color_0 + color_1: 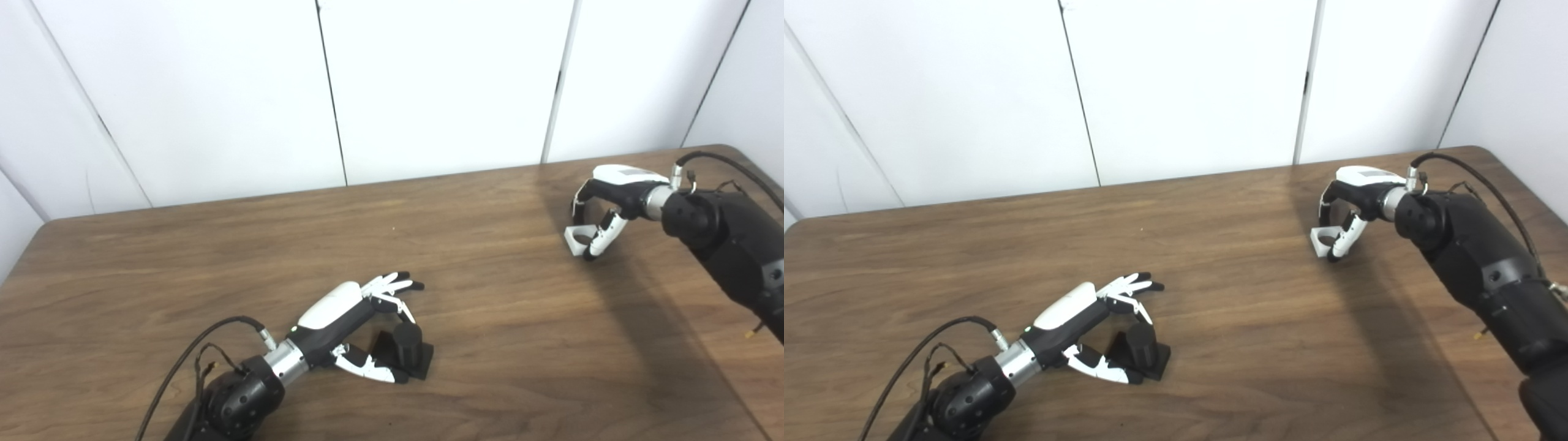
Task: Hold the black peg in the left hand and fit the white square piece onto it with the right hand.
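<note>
Black peg (405, 350) sits near the desk's (184, 263) front edge, left hand (361, 318) spread around it; right hand (603, 211) curls on white square piece (579, 237), far-right corner. Right hand grasping; next, lift.

Left hand (1090, 334) open around black peg (1140, 350) on counter (1225, 318) — fingers spread. Right hand (1350, 205) far right, curled on white square piece (1323, 240) — pieces well apart.

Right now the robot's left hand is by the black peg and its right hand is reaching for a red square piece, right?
Not quite. The square piece is white, not red, as the left eye view shows. The rest holds: the left hand is by the black peg, and the right hand has its fingers around that piece.
</note>
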Available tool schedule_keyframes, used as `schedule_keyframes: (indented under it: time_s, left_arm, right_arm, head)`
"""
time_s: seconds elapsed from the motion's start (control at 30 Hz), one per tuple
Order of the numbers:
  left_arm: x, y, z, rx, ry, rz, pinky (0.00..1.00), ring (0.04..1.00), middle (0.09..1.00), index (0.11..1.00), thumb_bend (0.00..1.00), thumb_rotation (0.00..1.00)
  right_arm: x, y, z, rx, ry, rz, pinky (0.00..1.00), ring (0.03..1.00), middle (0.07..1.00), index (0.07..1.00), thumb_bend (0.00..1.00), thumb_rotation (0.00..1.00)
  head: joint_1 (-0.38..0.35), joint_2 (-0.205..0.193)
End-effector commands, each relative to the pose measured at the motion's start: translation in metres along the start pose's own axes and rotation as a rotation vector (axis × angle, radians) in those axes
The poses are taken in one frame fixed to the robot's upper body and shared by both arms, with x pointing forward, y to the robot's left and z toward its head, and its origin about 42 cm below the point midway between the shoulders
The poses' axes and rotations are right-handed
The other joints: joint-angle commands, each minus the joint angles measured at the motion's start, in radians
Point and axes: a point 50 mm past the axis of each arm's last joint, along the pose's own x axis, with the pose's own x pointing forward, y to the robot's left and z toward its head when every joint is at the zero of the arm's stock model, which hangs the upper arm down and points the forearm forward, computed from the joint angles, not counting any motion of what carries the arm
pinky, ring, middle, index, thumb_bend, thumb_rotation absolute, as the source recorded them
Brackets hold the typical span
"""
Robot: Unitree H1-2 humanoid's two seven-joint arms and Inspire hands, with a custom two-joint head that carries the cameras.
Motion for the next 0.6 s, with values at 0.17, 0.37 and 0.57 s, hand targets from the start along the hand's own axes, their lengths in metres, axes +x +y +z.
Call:
schedule_keyframes:
  time_s: [0.17,0.37,0.57]
  left_arm:
    - [0.002,0.003,-0.005,0.05,0.041,-0.032,1.0,1.0,0.935,0.494,0.52,0.08]
    - [0.003,0.004,-0.005,0.051,0.04,-0.034,1.0,1.0,0.938,0.494,0.52,0.08]
    - [0.005,0.004,-0.005,0.051,0.046,-0.032,1.0,1.0,0.936,0.494,0.52,0.08]
  right_arm:
    - [-0.02,-0.031,0.002,-0.006,-0.039,-0.129,0.92,0.915,0.83,0.482,0.52,0.13]
    - [-0.029,-0.042,0.022,-0.016,-0.118,-0.175,0.9,0.911,0.83,0.483,0.52,0.13]
    - [-0.038,-0.048,0.046,-0.02,-0.205,-0.188,0.87,0.92,0.83,0.482,0.52,0.14]
  head:
    - [0.006,0.003]
    - [0.016,0.009]
    - [0.033,0.013]
